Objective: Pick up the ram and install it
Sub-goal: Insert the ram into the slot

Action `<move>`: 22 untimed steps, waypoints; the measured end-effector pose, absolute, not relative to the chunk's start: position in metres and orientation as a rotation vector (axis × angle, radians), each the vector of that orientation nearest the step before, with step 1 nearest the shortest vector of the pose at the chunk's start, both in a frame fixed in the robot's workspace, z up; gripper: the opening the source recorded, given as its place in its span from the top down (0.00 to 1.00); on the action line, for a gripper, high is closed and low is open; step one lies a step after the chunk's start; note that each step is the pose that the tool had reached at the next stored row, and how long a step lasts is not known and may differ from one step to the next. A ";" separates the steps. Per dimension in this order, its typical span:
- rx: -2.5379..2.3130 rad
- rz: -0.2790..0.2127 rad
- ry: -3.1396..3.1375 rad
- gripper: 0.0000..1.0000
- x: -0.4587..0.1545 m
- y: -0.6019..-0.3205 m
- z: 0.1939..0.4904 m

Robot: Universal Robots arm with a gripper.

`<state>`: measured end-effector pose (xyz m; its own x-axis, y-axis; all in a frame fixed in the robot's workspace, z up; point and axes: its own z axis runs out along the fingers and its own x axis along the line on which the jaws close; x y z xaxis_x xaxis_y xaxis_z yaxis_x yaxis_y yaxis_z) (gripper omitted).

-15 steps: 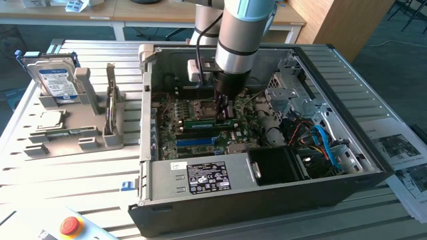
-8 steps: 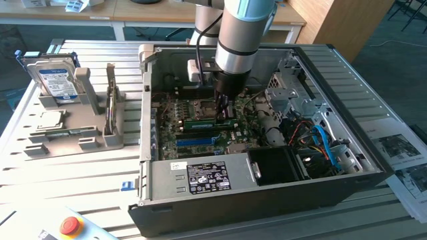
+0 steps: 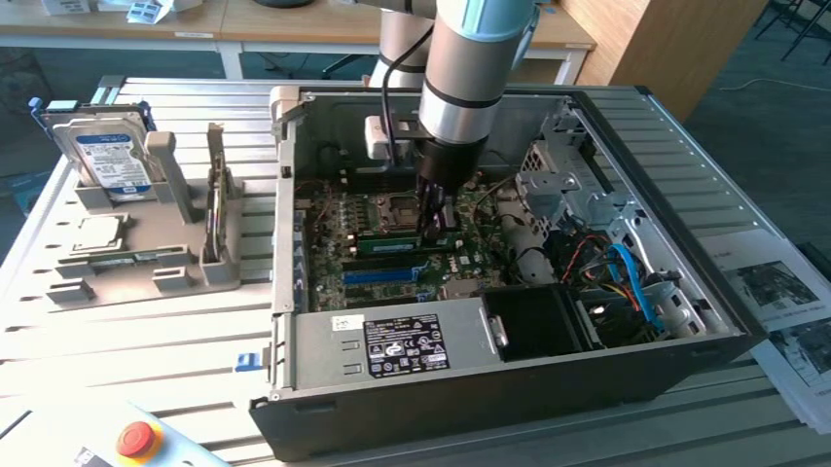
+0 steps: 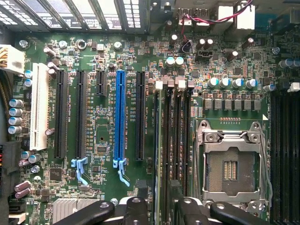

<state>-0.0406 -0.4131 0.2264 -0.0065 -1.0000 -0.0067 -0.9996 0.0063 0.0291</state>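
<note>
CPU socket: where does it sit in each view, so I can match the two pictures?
Exterior view: the CPU socket lies on the motherboard, just to the exterior view's left of the gripper.
Wrist view: the CPU socket is the empty metal-framed square beside the black memory slots.
Shared landmark: the blue slot.

Motherboard (image 3: 377, 255) lies inside case (image 3: 520, 389); rack (image 3: 156, 268) at exterior view's left.

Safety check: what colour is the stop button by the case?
The button is red on yellow, best in exterior view.
</note>
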 end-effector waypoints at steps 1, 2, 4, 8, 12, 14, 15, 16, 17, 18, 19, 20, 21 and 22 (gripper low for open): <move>2.203 -0.040 -2.217 0.69 -0.041 -0.413 0.226; 2.203 -0.040 -2.217 0.69 -0.041 -0.413 0.226; 2.203 -0.040 -2.217 0.69 -0.041 -0.413 0.226; 2.203 -0.039 -2.217 0.69 -0.041 -0.413 0.231; 2.203 -0.039 -2.217 0.69 -0.041 -0.413 0.238; 2.203 -0.039 -2.217 0.69 -0.041 -0.413 0.242; 2.203 -0.039 -2.217 0.69 -0.041 -0.413 0.244; 2.203 -0.039 -2.217 0.69 -0.041 -0.413 0.246; 2.203 -0.039 -2.217 0.69 -0.041 -0.413 0.247; 2.203 -0.039 -2.217 0.69 -0.041 -0.413 0.248; 2.203 -0.039 -2.217 0.69 -0.041 -0.413 0.249; 2.203 -0.039 -2.217 0.69 -0.041 -0.413 0.251; 2.203 -0.039 -2.217 0.69 -0.041 -0.413 0.252; 2.203 -0.039 -2.216 0.69 -0.041 -0.413 0.253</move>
<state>-0.0406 -0.4131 0.2532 -0.0060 -1.0000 -0.0062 -0.9996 0.0059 0.0291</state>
